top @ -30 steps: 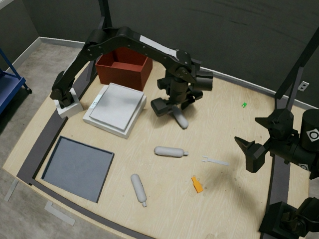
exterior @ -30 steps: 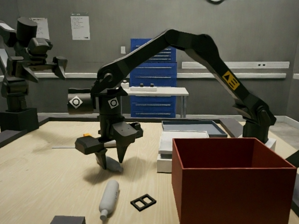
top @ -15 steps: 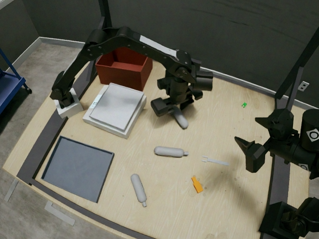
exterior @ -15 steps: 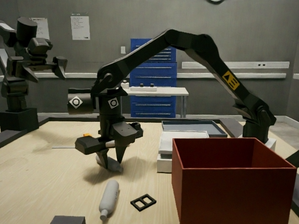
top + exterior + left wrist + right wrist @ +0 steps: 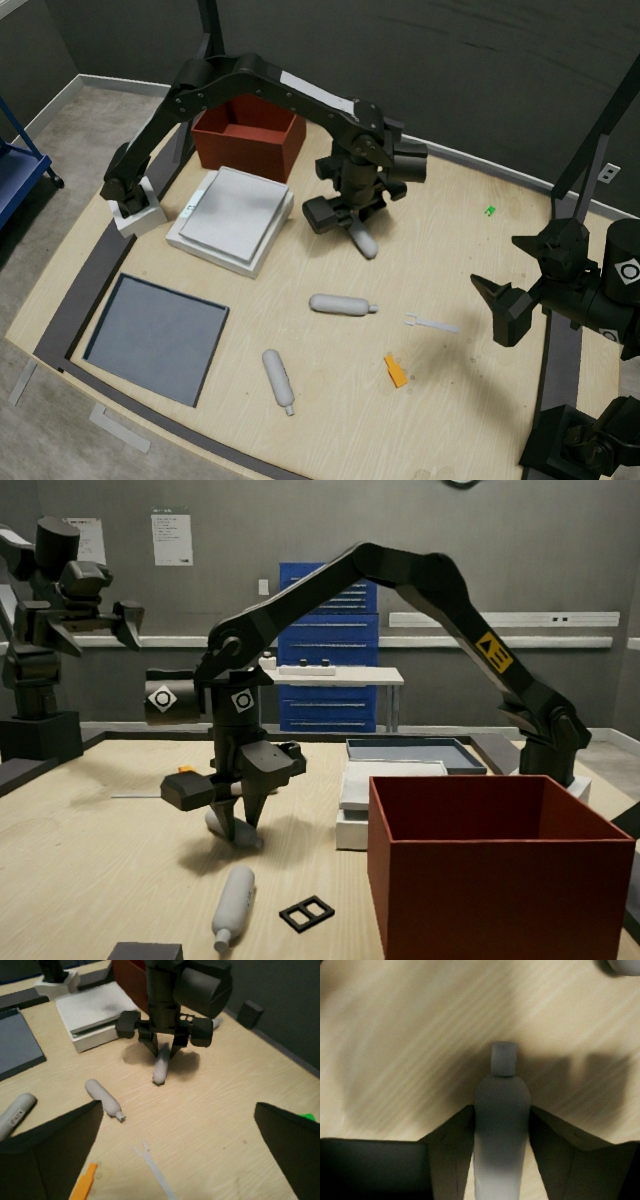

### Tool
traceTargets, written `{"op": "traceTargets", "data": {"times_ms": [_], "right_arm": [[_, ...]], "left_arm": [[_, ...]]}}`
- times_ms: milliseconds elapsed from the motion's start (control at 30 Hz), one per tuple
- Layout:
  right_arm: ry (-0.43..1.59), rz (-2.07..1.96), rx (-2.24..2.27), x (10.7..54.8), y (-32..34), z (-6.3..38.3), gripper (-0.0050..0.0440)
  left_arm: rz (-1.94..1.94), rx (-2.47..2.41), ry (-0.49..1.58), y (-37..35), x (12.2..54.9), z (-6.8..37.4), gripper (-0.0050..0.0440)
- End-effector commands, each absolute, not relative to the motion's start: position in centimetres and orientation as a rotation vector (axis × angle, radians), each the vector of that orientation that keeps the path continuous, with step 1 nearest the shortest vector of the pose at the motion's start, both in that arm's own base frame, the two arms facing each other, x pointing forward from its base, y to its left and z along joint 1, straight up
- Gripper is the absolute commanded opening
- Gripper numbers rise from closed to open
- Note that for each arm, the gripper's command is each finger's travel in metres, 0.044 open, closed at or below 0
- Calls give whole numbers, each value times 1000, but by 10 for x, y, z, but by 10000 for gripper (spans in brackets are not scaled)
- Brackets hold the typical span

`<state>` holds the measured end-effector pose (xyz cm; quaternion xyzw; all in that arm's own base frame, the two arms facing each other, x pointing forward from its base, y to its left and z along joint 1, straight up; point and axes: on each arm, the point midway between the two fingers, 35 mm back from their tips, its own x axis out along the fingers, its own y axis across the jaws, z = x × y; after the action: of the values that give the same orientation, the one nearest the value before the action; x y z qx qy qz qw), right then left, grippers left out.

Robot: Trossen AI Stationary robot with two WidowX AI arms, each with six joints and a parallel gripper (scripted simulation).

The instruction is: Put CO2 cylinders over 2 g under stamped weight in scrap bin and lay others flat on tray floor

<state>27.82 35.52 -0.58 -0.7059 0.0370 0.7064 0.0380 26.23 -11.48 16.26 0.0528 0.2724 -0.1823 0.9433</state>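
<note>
I have my right gripper (image 5: 354, 218) (image 5: 241, 832) (image 5: 164, 1057) (image 5: 500, 1112) pointing down over the table, narrowed onto a grey cylinder (image 5: 364, 240) (image 5: 238, 833) (image 5: 161, 1067) (image 5: 501, 1135), with a fingertip against each side of its body just behind the neck. That cylinder is down at the table top, between the scale (image 5: 235, 214) (image 5: 352, 836) (image 5: 95, 1015) and my left gripper (image 5: 493, 257) (image 5: 109, 652) (image 5: 177, 1108), which hangs well above the wood, wide apart and holding nothing.

I count three more cylinders, all lying on the table: a middle one (image 5: 339, 304) (image 5: 236, 788) (image 5: 102, 1097), a printed one (image 5: 278, 379) (image 5: 17, 1112) near the tray (image 5: 160, 338) (image 5: 413, 748) (image 5: 17, 1045), and a far one (image 5: 235, 903) (image 5: 217, 1023) beside a small black frame (image 5: 306, 914). The scale's pan carries no cylinder, and I can't read its display from here. The red bin (image 5: 237, 155) (image 5: 501, 893) (image 5: 131, 980) stands just beside the scale; I see no cylinder in the tray, but I can't see the whole bin floor. A grey fork (image 5: 436, 325) (image 5: 135, 795) (image 5: 159, 1175) and an orange piece (image 5: 395, 372) (image 5: 186, 769) (image 5: 84, 1182) lie near the middle cylinder
</note>
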Motion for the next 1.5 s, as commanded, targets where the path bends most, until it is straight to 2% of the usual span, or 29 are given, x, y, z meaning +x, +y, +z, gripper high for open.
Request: {"op": "traceTargets", "data": {"times_ms": [0, 33, 167, 233, 433, 633, 800, 900, 1067, 1467], "right_arm": [[78, 2130, -2177, 282, 360, 9, 96], [78, 2130, -2177, 282, 360, 9, 89], [54, 2103, -2183, 284, 363, 26, 0], [54, 2103, -2183, 284, 363, 26, 0], [54, 2103, -2183, 283, 361, 65, -3], [75, 2127, -2180, 284, 339, 69, -5], [77, 2127, -2181, 287, 315, 82, -27], [80, 2127, -2183, 287, 280, 98, -50], [86, 2129, -2184, 280, 227, 118, -50], [91, 2132, -2184, 256, 160, 133, -50]], "left_arm": [[-373, 103, 536, -116, 263, 169, 440], [-373, 103, 536, -116, 263, 169, 440], [-373, 103, 536, -116, 263, 169, 440], [-373, 103, 536, -116, 263, 169, 440], [-373, 103, 536, -116, 263, 169, 440], [-376, 127, 526, -115, 267, 172, 440], [-387, 203, 508, -114, 272, 175, 440], [-412, 353, 478, -111, 281, 176, 440], [-449, 632, 425, -104, 298, 178, 440], [-506, 1154, 334, -88, 330, 179, 440]]}}
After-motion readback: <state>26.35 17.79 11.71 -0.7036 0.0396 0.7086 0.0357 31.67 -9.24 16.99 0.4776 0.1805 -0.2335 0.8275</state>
